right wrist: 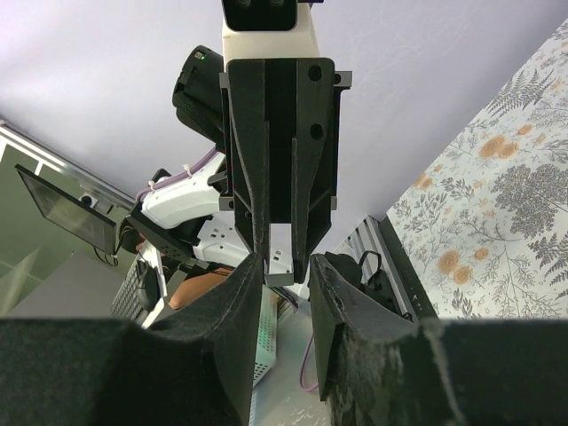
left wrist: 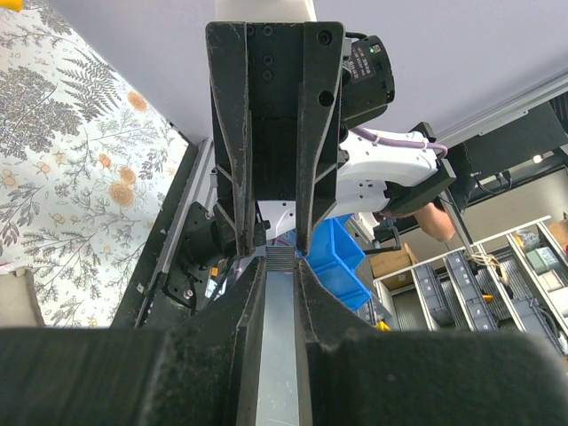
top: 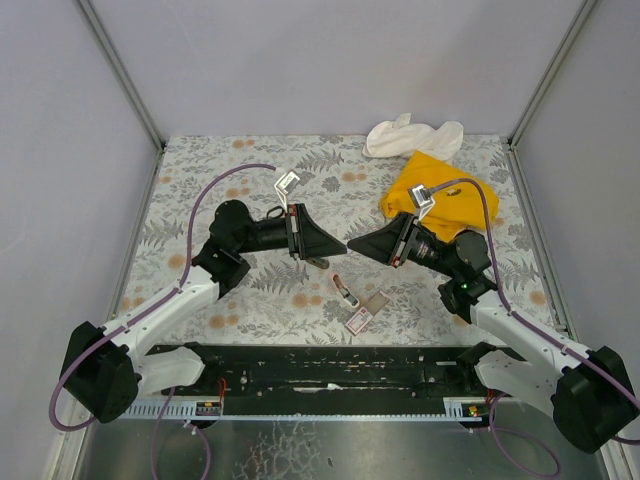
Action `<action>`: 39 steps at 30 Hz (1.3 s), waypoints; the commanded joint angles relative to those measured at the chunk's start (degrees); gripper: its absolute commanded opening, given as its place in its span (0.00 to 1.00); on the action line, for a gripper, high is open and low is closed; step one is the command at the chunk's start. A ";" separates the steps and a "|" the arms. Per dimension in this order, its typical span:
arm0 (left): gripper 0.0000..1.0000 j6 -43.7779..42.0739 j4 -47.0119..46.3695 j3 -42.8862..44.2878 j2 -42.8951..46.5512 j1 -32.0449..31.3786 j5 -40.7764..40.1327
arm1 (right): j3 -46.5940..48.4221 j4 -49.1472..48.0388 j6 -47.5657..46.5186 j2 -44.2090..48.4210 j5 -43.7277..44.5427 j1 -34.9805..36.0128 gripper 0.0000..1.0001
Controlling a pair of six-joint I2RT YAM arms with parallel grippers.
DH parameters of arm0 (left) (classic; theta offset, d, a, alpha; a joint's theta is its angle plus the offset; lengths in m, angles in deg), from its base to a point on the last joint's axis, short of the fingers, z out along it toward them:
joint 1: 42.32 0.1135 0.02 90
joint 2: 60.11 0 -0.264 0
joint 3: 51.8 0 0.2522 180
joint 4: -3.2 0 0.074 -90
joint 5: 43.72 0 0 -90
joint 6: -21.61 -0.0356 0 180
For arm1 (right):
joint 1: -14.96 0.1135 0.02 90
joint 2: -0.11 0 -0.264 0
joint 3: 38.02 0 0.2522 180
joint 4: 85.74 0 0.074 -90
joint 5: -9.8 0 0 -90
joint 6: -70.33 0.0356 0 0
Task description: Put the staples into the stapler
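The two arms reach inward over the floral table [top: 200, 200], and their pincers meet tip to tip above its middle. The left pincer [top: 336, 245] is clamped tight on a grey metal strip [left wrist: 280, 355]; the strip is short and finely ribbed and sits at the fingertips. The right pincer [top: 356, 245] faces it head-on with its jaws partly apart; in the right wrist view a small grey piece [right wrist: 280, 279] sits between its tips; I cannot tell whether the jaws pinch that piece or only stand around it, nor whether it is the end of the same strip.

The staples [top: 358, 320], a small flat pink box with a white label, lie on the table nearer the arm bases than the meeting pincers, touched by neither; a tan inner piece [top: 376, 301] lies just beside the box on its far right side; a slim pinkish object [top: 345, 290] with a dark end lies just beyond the box, and it is too small to say what it is.

A yellow cloth [top: 435, 190] lies crumpled at the far right of the table, partly behind the right arm; a white cloth [top: 410, 135] lies just past it against the far edge, touching it.
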 commanded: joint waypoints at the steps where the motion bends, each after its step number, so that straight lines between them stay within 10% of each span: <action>1: 0.05 0.73 -3.94 -0.49 0.69 0.13 0.68 | 2.28 -3.78 -0.03 -0.01 -1.75 0.68 0.35; 21: 0.09 1.04 -2.59 -0.99 0.19 0.08 -1.26 | 1.79 -1.04 -2.28 1.46 -1.16 1.03 0.23; 39: 0.64 -6.20 10.36 -1.30 5.35 5.03 -4.65 | 3.61 12.68 -12.48 3.49 1.84 1.04 0.23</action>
